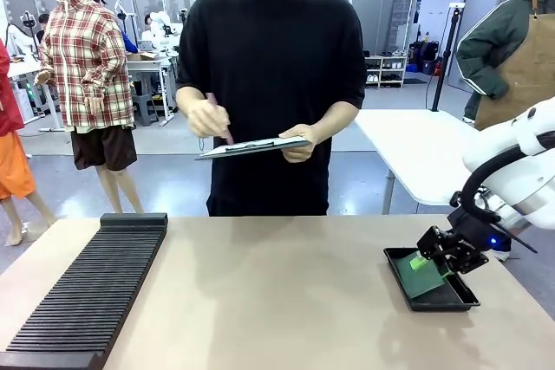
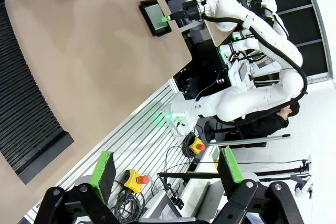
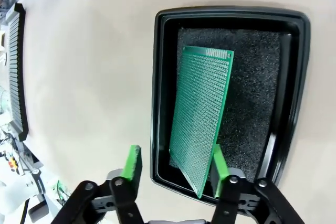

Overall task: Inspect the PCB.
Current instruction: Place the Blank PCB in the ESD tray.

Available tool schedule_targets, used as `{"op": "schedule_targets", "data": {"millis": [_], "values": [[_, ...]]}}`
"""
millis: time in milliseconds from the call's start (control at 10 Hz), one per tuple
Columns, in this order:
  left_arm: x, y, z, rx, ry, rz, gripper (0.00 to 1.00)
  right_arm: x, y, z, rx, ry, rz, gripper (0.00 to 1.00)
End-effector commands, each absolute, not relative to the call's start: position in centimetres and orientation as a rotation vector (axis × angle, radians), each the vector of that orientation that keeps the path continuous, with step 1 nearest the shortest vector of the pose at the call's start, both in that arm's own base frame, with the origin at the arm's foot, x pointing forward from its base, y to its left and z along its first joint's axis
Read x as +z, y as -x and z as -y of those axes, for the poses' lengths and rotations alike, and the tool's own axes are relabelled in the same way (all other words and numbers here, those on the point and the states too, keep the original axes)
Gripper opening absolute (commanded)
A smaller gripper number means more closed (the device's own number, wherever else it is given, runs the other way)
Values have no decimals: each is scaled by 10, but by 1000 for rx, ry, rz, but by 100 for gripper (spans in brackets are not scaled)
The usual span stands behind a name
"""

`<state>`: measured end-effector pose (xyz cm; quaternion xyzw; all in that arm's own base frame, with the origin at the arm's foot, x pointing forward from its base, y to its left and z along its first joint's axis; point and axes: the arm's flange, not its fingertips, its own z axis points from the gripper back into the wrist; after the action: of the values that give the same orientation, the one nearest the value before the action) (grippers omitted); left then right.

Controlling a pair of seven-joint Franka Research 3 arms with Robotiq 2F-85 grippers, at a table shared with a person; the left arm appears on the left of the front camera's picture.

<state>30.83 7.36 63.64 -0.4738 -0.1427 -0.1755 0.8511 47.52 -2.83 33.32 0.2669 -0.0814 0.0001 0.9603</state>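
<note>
A plain beige table (image 1: 286,292) is seen carrying two black items. A long ribbed black rack (image 1: 91,288) is laid along the table's left edge, running from the near left corner toward the far side. A shallow black tray (image 1: 401,276) lined with dark foam is set flat near the right edge, well apart from the rack.

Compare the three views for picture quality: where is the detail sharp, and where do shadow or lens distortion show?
Right wrist view: PCB dots sharp, black tray rim gleams faintly. Front view: soft shadows on the table, tray small. Left wrist view: wide-angle bend, scene rolled sideways.
</note>
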Motion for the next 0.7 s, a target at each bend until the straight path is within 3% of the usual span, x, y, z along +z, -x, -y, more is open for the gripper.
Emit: {"op": "schedule_targets", "data": {"millis": [0,100,200,600], "values": [[640,-310,-74,-370,990,294,100,345,-463,14,-50,-445,175,100],[640,-310,-74,-370,990,294,100,351,-459,11,-60,-410,180,89],[640,-310,-74,-370,990,294,100,358,-456,10,-75,-381,189,98],[640,-310,-74,-370,990,294,100,387,-446,-2,-114,-309,231,100]]}}
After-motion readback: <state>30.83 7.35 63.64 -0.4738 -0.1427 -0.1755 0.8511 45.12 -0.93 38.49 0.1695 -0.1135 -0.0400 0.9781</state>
